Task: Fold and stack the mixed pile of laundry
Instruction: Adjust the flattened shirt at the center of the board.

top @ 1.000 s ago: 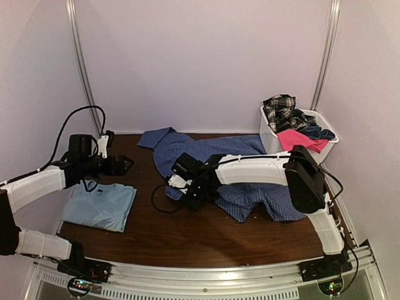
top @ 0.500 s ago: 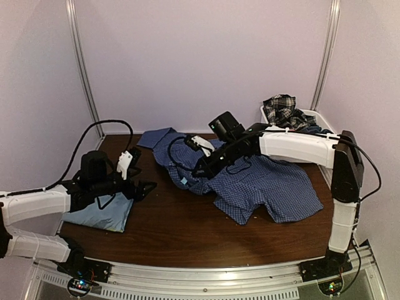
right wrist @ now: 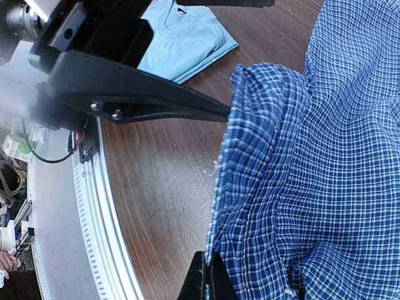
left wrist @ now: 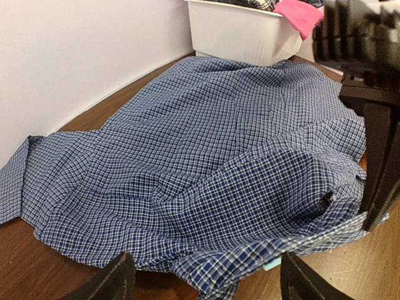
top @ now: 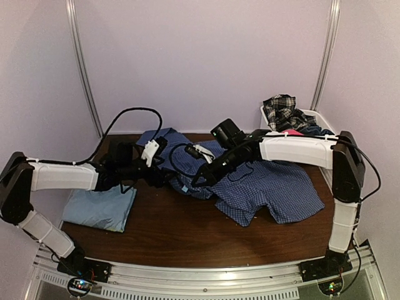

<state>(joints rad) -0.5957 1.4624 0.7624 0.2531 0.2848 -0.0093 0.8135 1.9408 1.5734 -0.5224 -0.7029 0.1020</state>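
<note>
The left arm had swung off the light blue T-shirt point(top: 100, 209) since the earlier frame and reached toward the middle of the desk point(top: 187, 240); the left gripper point(top: 167, 177) stood released, its fingers point(left wrist: 115, 281) spread wide before a raised fold of the blue small-check shirt point(top: 269, 187); the right gripper point(top: 197, 180) was just beside it, clenched on that fold and holding the hem up off the wood. The rest of the shirt lay spread from the back edge toward the right edge; the T-shirt lay folded flat by the left edge. The white basket point(top: 272, 141) sat in the back right corner, holding the black-white plaid piece point(top: 281, 109), the hot pink piece point(left wrist: 301, 15) and a dark navy piece point(top: 316, 131).
</note>
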